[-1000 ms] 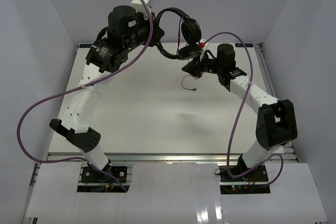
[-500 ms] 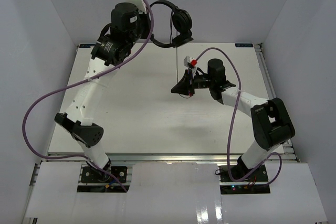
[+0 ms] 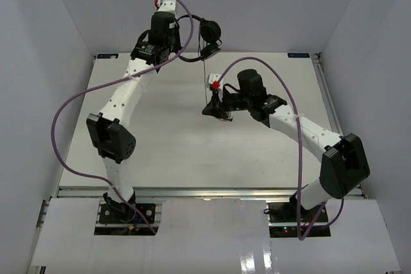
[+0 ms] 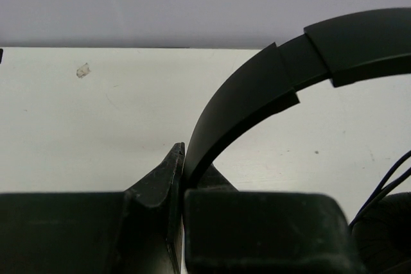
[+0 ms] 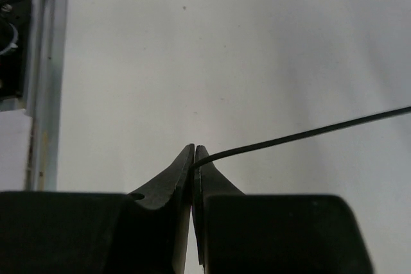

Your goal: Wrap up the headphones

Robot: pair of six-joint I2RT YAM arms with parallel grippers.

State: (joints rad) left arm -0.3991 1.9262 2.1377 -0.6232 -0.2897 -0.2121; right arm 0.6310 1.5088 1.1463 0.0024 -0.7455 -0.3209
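Note:
My left gripper (image 3: 180, 56) is shut on the thin headband (image 4: 257, 88) of the black headphones (image 3: 209, 32), holding them above the table's far edge. The left wrist view shows the band wedged between the jaws at the left gripper (image 4: 183, 158), with one earcup (image 4: 385, 235) at the lower right. The thin black cord (image 3: 204, 78) drops straight from the earcups to my right gripper (image 3: 209, 108), which is shut on it over the middle of the table. In the right wrist view the cord (image 5: 308, 131) leaves the right gripper (image 5: 193, 149) towards the right.
The white table (image 3: 160, 139) lies between grey walls. Thick purple cables (image 3: 70, 104) loop off both arms. A metal rail (image 5: 45, 81) runs along the table's edge in the right wrist view. A small mark (image 4: 82, 70) sits on the tabletop.
The left arm has come down, carrying the headphones lower and left. The right gripper has moved left and nearer with the cord, which now runs straight.

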